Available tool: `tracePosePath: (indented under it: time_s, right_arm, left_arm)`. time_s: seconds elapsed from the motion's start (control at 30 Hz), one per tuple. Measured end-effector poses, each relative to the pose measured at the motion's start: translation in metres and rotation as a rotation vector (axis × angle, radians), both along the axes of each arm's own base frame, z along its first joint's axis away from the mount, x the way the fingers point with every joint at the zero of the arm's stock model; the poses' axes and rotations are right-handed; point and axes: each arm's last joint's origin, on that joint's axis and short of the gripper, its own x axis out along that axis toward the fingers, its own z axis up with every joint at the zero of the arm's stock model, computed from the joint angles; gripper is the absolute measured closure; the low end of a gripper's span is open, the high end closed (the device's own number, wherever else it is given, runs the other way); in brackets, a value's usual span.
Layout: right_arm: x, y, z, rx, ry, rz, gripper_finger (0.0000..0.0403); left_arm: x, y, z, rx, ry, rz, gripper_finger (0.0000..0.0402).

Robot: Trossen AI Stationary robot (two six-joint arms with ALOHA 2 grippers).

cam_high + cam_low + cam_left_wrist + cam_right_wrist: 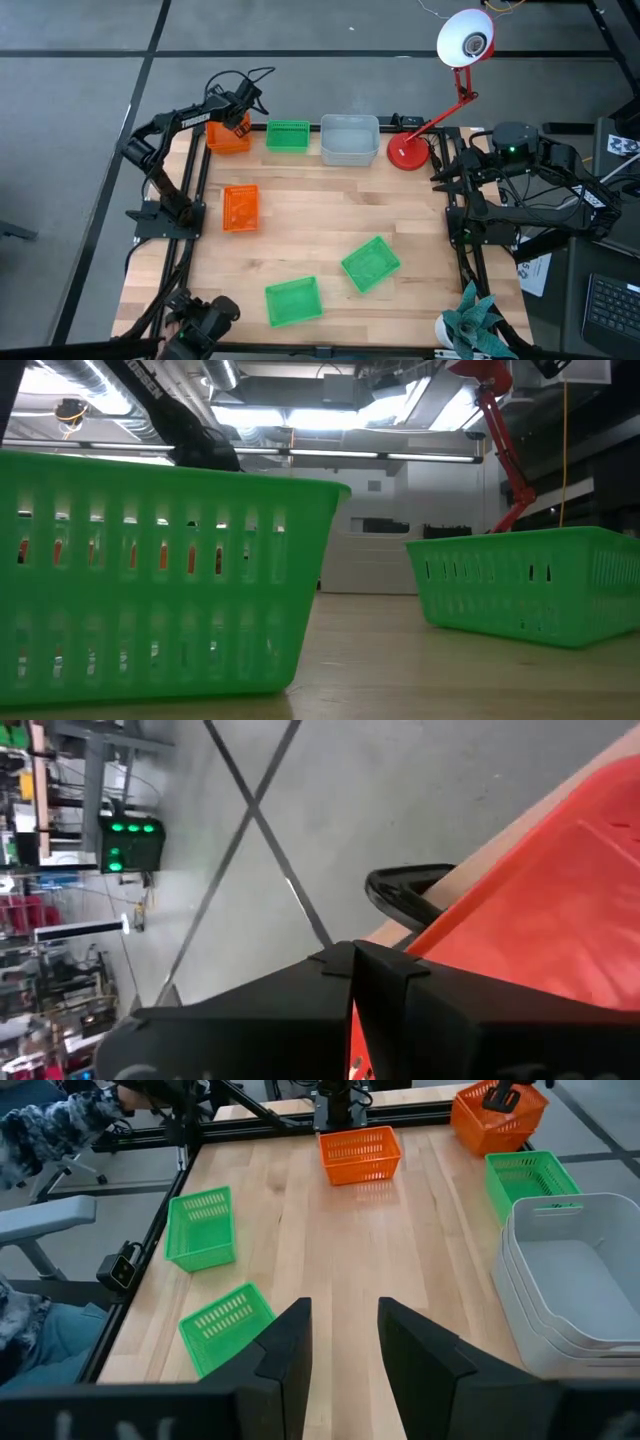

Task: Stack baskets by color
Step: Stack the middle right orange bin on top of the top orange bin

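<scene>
Now the left gripper [238, 118] pinches shut on the orange basket stack [228, 135]; the right gripper [343, 1342] waits open.

Grey floor [80, 100] crossed by dark lines surrounds the wooden table [320, 230]; a white-headed desk lamp [463, 40] leans over, ceiling strip lights [330, 456] glow beyond.
</scene>
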Motion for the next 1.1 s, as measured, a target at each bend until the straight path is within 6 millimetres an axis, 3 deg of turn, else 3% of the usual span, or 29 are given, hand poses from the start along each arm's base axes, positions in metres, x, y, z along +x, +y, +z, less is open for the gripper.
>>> tracePosePath:
  time_s: [0.23, 0.37, 0.73, 0.87, 1.1]
  right_arm:
    - [0.0, 0.0, 0.0, 0.0, 0.0, 0.0, 0.0286]
    - [0.0, 0.0, 0.0, 0.0, 0.0, 0.0, 0.0286]
    - [0.0, 0.0, 0.0, -0.023, -0.002, 0.013, 0.0286]
    - [0.0, 0.0, 0.0, -0.023, -0.002, 0.013, 0.0286]
    - [0.0, 0.0, 0.0, -0.026, -0.002, 0.015, 0.0286]
  left_arm:
    - [0.001, -0.001, -0.003, -0.056, -0.053, -0.033, 0.0401]
    - [0.005, -0.004, -0.001, -0.017, 0.0, -0.018, 0.0401]
    - [0.009, -0.033, 0.023, -0.036, 0.026, -0.081, 0.0401]
    - [0.006, -0.038, 0.018, -0.151, -0.07, -0.081, 0.0401]
    - [0.009, -0.036, -0.001, -0.229, -0.059, -0.037, 0.0401]
